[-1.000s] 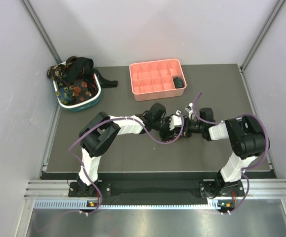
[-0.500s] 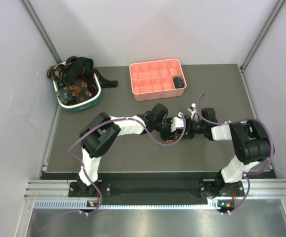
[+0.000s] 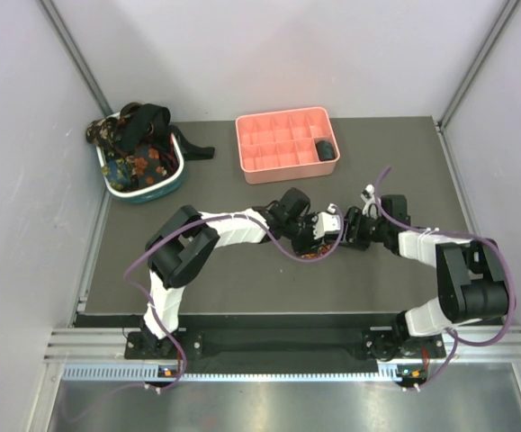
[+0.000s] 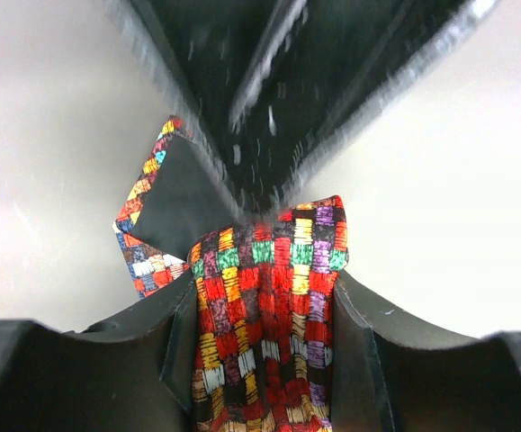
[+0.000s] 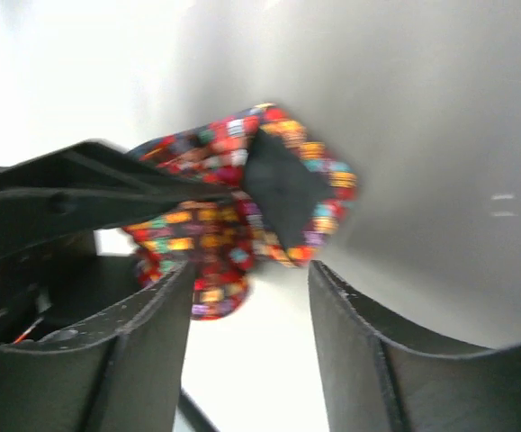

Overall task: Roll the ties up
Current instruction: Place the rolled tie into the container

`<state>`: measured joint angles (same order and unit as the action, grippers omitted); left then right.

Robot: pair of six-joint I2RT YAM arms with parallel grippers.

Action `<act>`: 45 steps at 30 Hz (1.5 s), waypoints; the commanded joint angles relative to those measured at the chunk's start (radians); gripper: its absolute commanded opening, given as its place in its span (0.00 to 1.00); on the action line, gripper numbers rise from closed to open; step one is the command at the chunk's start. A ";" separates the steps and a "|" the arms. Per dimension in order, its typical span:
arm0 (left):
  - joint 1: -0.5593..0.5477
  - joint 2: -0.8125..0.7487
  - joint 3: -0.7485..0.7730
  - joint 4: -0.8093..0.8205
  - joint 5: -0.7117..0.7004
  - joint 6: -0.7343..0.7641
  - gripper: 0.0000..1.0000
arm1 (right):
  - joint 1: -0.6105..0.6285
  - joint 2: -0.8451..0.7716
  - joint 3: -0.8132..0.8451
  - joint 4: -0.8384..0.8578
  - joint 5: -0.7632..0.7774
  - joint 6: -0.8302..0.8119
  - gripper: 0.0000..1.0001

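Plaid tie inside left pincer (pinched).

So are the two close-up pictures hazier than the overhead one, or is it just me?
Top external view: sharp and evenly lit, no harsh glare. Left wrist view: the plaid tie shows a crisp weave, but the background is washed out to pale grey. Right wrist view: the tie and everything else look soft, and the upper left is blown out to white.
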<state>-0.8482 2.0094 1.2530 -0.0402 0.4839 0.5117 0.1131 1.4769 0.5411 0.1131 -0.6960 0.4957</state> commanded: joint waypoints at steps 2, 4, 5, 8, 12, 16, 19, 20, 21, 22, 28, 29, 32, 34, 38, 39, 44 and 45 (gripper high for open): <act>0.020 0.009 0.002 -0.213 -0.157 -0.038 0.34 | -0.026 -0.004 0.057 -0.093 0.133 -0.071 0.51; 0.018 0.002 0.000 -0.228 -0.201 -0.079 0.35 | -0.026 0.000 0.072 -0.104 0.173 -0.074 0.50; 0.020 -0.001 0.000 -0.233 -0.220 -0.093 0.35 | -0.026 -0.001 0.076 -0.110 0.185 -0.077 0.50; 0.024 0.006 0.016 -0.274 -0.318 -0.162 0.36 | -0.026 -0.006 0.101 -0.137 0.207 -0.086 0.49; 0.043 0.034 0.049 -0.339 -0.375 -0.286 0.36 | -0.012 -0.067 0.094 -0.161 0.277 -0.103 0.43; 0.046 0.077 0.114 -0.431 -0.392 -0.341 0.37 | 0.094 -0.165 0.077 -0.236 0.446 -0.138 0.43; 0.061 0.097 0.132 -0.461 -0.400 -0.393 0.37 | 0.229 -0.257 0.043 -0.257 0.597 -0.115 0.43; 0.072 0.101 0.134 -0.463 -0.392 -0.404 0.37 | 0.303 -0.304 0.024 -0.257 0.628 -0.089 0.43; 0.080 0.103 0.134 -0.460 -0.392 -0.427 0.37 | 0.345 -0.325 0.014 -0.254 0.683 -0.074 0.43; 0.084 0.106 0.137 -0.463 -0.393 -0.441 0.37 | 0.429 -0.342 0.007 -0.250 0.714 -0.054 0.43; 0.104 0.121 0.169 -0.494 -0.415 -0.495 0.38 | 0.722 -0.434 -0.076 -0.184 0.901 0.021 0.41; 0.104 0.121 0.174 -0.497 -0.424 -0.498 0.38 | 0.761 -0.437 -0.084 -0.175 0.947 0.024 0.42; 0.104 0.120 0.180 -0.503 -0.433 -0.504 0.38 | 0.897 -0.406 -0.067 -0.128 1.010 -0.055 0.43; 0.104 0.124 0.187 -0.515 -0.436 -0.506 0.38 | 0.993 -0.336 0.008 -0.156 1.058 -0.147 0.45; 0.106 0.138 0.209 -0.538 -0.421 -0.509 0.38 | 1.123 -0.158 0.183 -0.254 1.265 -0.301 0.54; 0.106 0.143 0.215 -0.543 -0.418 -0.507 0.38 | 1.142 -0.114 0.221 -0.291 1.294 -0.333 0.54; 0.106 0.179 0.290 -0.625 -0.403 -0.498 0.38 | 1.217 0.241 0.514 -0.476 1.586 -0.490 0.70; 0.104 0.190 0.311 -0.680 -0.400 -0.496 0.38 | 1.217 0.285 0.549 -0.528 1.615 -0.544 0.71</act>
<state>-0.7757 2.1082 1.5505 -0.5053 0.1768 -0.0013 1.3029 1.6463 0.9920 -0.2440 0.6708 0.1123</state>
